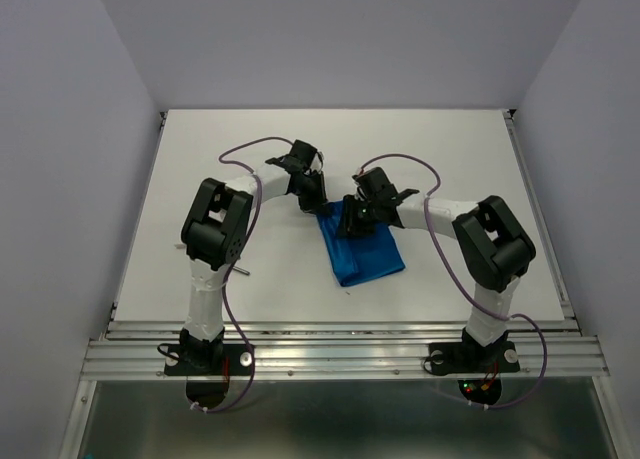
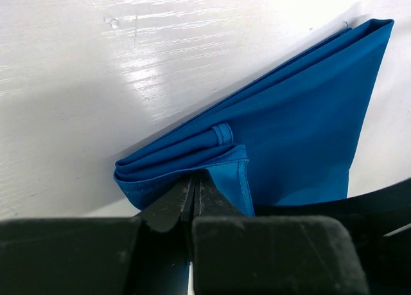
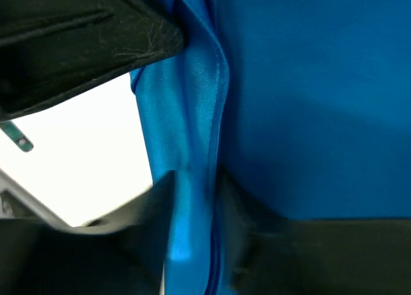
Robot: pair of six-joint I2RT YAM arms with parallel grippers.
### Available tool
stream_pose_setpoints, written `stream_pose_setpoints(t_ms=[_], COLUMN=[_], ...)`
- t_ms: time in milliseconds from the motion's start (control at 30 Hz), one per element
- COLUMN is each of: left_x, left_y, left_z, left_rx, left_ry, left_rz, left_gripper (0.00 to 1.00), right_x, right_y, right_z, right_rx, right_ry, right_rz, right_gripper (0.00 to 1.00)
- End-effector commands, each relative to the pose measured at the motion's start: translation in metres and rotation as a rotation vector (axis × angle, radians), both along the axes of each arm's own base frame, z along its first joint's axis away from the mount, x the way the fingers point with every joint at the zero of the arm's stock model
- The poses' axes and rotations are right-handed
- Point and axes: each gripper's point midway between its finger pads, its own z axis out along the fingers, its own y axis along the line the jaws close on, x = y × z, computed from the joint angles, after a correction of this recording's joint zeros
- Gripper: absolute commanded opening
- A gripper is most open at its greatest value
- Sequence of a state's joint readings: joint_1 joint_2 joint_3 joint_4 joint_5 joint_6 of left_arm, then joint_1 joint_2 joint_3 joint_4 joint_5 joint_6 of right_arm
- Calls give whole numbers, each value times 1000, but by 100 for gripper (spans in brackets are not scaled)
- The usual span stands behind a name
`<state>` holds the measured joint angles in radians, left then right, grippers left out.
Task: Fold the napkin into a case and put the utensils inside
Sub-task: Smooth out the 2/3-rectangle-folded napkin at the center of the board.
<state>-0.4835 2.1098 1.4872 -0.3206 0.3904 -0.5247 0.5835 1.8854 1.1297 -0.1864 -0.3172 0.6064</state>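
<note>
Your folded napkin (image 1: 365,251) lies on the bench (image 1: 460,159), long axis slanting away from the bases. Both hands meet at its far end: left hand (image 2: 194,191) pinching a corner, right hand (image 3: 192,240) straddling a fold (jaws parted, apparently loose).

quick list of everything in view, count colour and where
napkin: one, bright blue, folded in layers, middle of the table between the grippers
table: one, white, under everything
thin stick: one, grey, beside the left arm; too small to identify
rail: one, silver metal, near edge, carrying both bases
cables: two, purple, looping along the arms
left arm, right arm: two, black and white
left gripper: black, shut on a napkin corner
right gripper: black, jaws apart around a napkin fold
</note>
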Motion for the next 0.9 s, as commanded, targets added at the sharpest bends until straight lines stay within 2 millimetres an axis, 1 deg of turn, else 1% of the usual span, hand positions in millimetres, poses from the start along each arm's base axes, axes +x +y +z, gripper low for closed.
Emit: stream_pose_setpoints(t_ms=[0,33,100,133,167,233,267,300,333,367,467,567,667,800,867], left_x=[-6,-8,-8,-9,-10,-10,-10,-11,-10,-10,-10,-10,-9,-10,-11], left_y=[-3,-2,-2,-2,-2,-3,-4,-4,-6,-6,-8,-10,-10,-10,-10], left_z=[-10,-12,-14,-15,-16,-15,-15,-15,-14,-14,-13,-10,-10,-12,-15], left_rx=[19,22,25,27,28,26,25,27,24,24,26,25,28,37,40], left_ry=[14,18,19,19,22,20,19,19,16,18,15,13,10,13,18], left_rz=[-34,-37,-39,-42,-42,-47,-47,-51,-51,-54,-57,-57,-59,-61,-62], left_gripper=[0,0,0,0,0,0,0,0,0,0,0,0,0,0,0], right_x=[21,28,40,43,53,60,68,67,68,70,70,71,74,79,82], right_y=[-24,-37,-57,-68,-88,-112,-129,-137,-139,-145,-146,-146,-143,-135,-132], right_z=[35,47,58,67,70,66,59,52,41,34,15,3,0,3,1], right_rx=[-88,-95,-125,-126,-135,-184,-229,-260,-289,-305,-334,-352,-344,-304,-275], right_ry=[-145,-168,-208,-226,-233,-233,-230,-208,-188,-174,-137,-117,-128,-145,-134], right_rz=[-61,-94,-147,-174,-225,-264,-290,-292,-285,-289,-265,-252,-241,-231,-229], right_gripper=[51,59,63,65,67,68,68,69,69,69,69,66,60,58,58])
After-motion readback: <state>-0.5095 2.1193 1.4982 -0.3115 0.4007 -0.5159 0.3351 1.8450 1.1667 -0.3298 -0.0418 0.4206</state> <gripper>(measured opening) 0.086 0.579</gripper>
